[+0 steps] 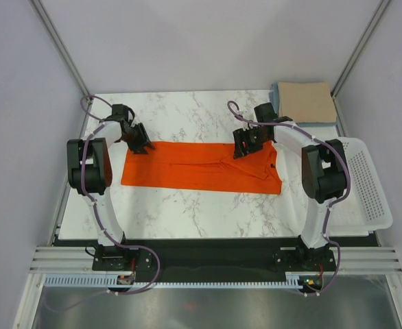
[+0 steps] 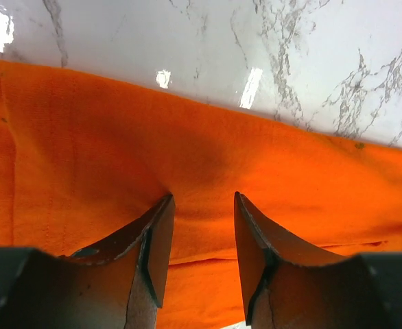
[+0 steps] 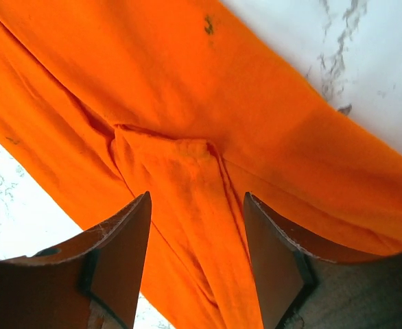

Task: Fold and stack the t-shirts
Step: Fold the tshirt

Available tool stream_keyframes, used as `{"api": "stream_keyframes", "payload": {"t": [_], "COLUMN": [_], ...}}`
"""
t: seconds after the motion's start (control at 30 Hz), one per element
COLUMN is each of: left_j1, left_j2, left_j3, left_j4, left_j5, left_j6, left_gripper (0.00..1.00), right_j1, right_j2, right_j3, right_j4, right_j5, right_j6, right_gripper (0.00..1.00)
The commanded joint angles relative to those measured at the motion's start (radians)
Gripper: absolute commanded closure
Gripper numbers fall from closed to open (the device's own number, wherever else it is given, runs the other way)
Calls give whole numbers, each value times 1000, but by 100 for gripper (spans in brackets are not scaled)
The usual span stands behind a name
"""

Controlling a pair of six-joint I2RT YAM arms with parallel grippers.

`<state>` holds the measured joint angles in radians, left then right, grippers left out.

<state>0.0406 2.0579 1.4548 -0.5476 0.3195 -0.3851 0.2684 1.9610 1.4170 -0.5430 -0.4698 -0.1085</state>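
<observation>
The bright orange t-shirt (image 1: 201,168) lies flat on the marble table as a long folded strip. My left gripper (image 1: 138,142) is open over its far left corner, fingertips down on the cloth (image 2: 208,164). My right gripper (image 1: 245,145) is open over the far edge near the right end, above a bunched fold of orange cloth (image 3: 187,171). Neither holds anything. The tan-beige t-shirt (image 1: 305,101) lies folded on top of the light blue t-shirt (image 1: 276,92) at the far right corner.
A white perforated plastic basket (image 1: 367,185) stands at the right edge of the table (image 1: 187,110). Grey enclosure walls rise on three sides. The arm bases are bolted along the near edge.
</observation>
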Motion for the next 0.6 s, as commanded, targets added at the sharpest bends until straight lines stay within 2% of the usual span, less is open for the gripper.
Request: {"api": "stream_keyframes", "payload": {"t": [0.0, 0.2, 0.57], "left_j1": [2, 4, 2], "left_j2": [14, 30, -33], "left_j3": [13, 24, 16], "left_j4": [-2, -3, -2], "left_j5": [-48, -62, -62], "left_j6": [-15, -14, -14], "left_gripper": [51, 51, 51], "right_j1": [2, 11, 41], "right_j2": [38, 82, 107], "right_j3": [68, 99, 94], "right_j4": [6, -12, -12], "right_j5": [-79, -93, -112], "right_j6": [-88, -111, -102], "right_gripper": [35, 34, 34]}}
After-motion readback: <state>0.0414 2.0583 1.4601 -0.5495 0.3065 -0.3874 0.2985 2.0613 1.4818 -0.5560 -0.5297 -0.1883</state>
